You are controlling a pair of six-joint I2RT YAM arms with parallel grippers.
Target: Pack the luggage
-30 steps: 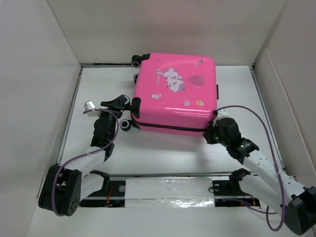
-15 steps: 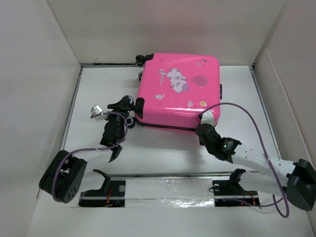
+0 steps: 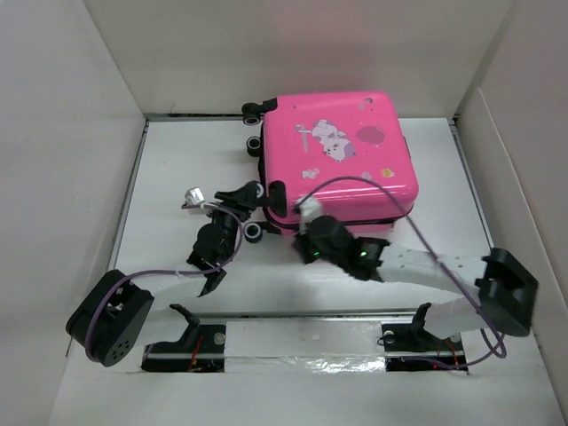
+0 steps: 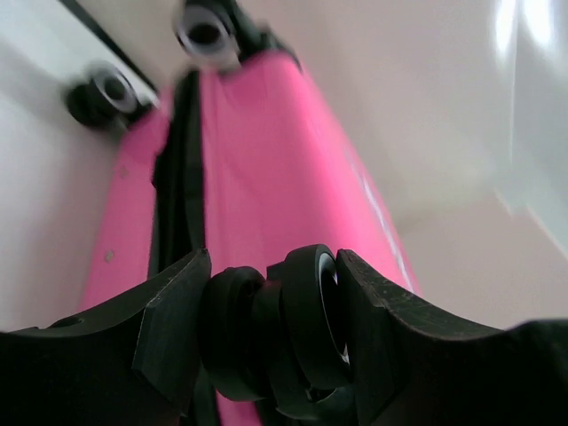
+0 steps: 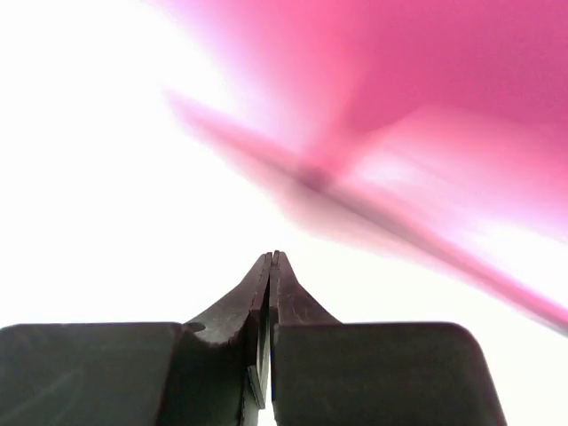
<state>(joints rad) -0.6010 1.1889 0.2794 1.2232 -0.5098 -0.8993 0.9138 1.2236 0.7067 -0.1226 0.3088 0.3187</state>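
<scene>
A white surface (image 3: 169, 151) lies boxed in by a plain white left panel (image 3: 62, 151), back panel (image 3: 293, 49) and right panel (image 3: 528, 195), under bright, even light.

The luggage (image 3: 337, 155) is bright pink, its top printed with a white and purple cartoon animal, a darker pink balloon and small yellow and lilac spots, with a dark band along its seam; each caster wheel (image 3: 252, 113) is black with a white centre. It lies on a white table (image 3: 177, 160) with white walls (image 3: 98, 89) around it. The left hand (image 4: 271, 306) and right hand (image 5: 269, 266) are black, on arms (image 3: 435, 266) of white with black joints, trailing purple cables (image 3: 355, 182).
</scene>
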